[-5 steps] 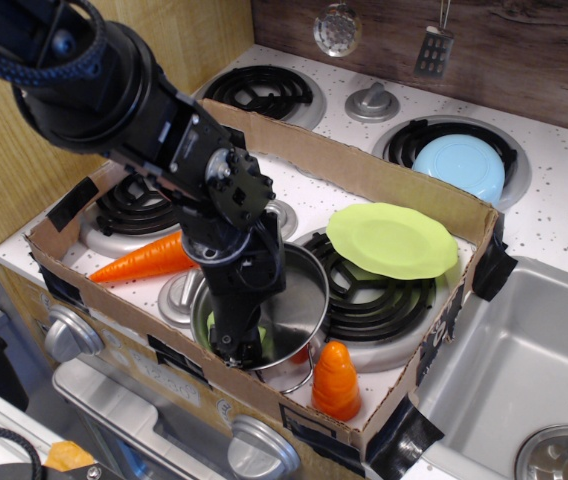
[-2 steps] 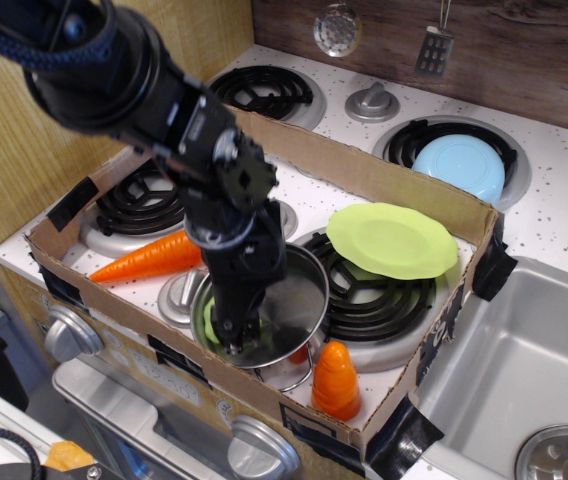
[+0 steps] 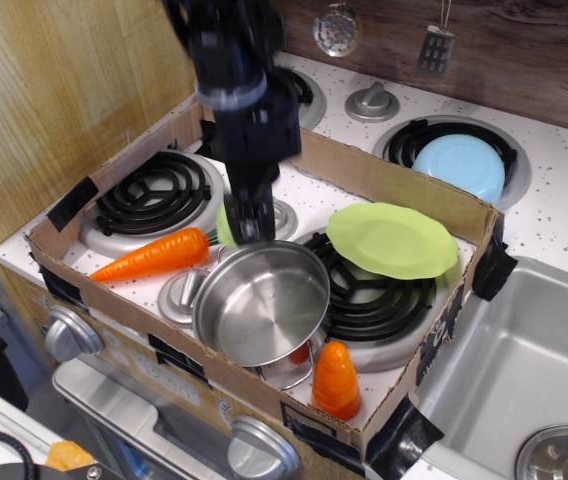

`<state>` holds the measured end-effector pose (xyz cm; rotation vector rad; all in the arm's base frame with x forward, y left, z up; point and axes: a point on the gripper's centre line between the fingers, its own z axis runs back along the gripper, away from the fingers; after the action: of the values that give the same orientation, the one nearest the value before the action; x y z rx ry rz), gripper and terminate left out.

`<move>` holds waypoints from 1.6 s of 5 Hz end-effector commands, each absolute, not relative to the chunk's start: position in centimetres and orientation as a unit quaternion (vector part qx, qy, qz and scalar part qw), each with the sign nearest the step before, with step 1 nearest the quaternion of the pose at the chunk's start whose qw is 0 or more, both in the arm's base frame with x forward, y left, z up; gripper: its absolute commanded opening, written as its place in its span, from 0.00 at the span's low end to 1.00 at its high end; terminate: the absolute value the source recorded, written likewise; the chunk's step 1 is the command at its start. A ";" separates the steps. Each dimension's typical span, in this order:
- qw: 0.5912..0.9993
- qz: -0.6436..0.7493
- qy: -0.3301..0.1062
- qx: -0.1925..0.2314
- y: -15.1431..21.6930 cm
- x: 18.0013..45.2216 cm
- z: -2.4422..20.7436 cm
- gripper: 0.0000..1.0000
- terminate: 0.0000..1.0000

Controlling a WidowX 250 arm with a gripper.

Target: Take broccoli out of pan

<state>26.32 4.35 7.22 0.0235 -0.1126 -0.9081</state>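
The pan [image 3: 264, 305] is a shiny steel pot that sits tilted at the front of the cardboard tray, and its inside shows bare metal. My gripper [image 3: 247, 228] hangs just above the pan's back rim, fingers pointing down. It is shut on the broccoli [image 3: 225, 227], a small light-green piece that shows at the left side of the fingers, lifted clear of the pan. Most of the broccoli is hidden by the fingers.
A long orange carrot [image 3: 152, 257] lies left of the pan and a short orange one [image 3: 335, 381] in front of it. A lime-green plate [image 3: 392, 240] rests on the right burner. A light-blue bowl [image 3: 460, 165] sits behind the cardboard wall [image 3: 384, 178]. A sink [image 3: 524, 360] is at the right.
My gripper has risen out of the pan and moved back, carrying the broccoli up with it. The pan's inside is now bare.
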 end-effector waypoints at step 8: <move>0.820 -0.540 -0.163 0.099 8.8 38.8 9.6 1.00 0.00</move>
<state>36.90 7.80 5.80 0.1362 -0.2793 -1.1459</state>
